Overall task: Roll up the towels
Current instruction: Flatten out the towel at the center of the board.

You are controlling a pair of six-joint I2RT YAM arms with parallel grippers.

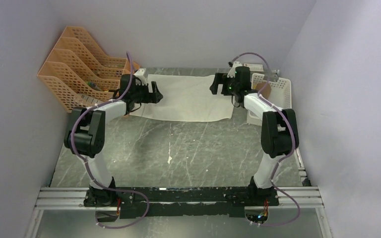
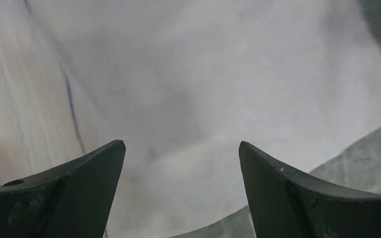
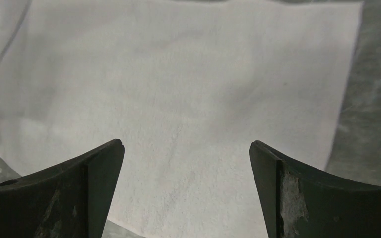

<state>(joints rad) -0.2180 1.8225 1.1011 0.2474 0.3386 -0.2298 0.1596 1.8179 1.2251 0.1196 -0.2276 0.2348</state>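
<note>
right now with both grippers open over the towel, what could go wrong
1. The towel lies flat, and the left gripper and right gripper hang open at its ends, holding nothing. Uneven grabs could skew the roll.
2. The rack and basket sit close beside the arms, so a wide swing might bump them.

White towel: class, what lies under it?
The towel lies spread on the grey table, visible around its edges. Anything else beneath the cloth is hidden.
</note>
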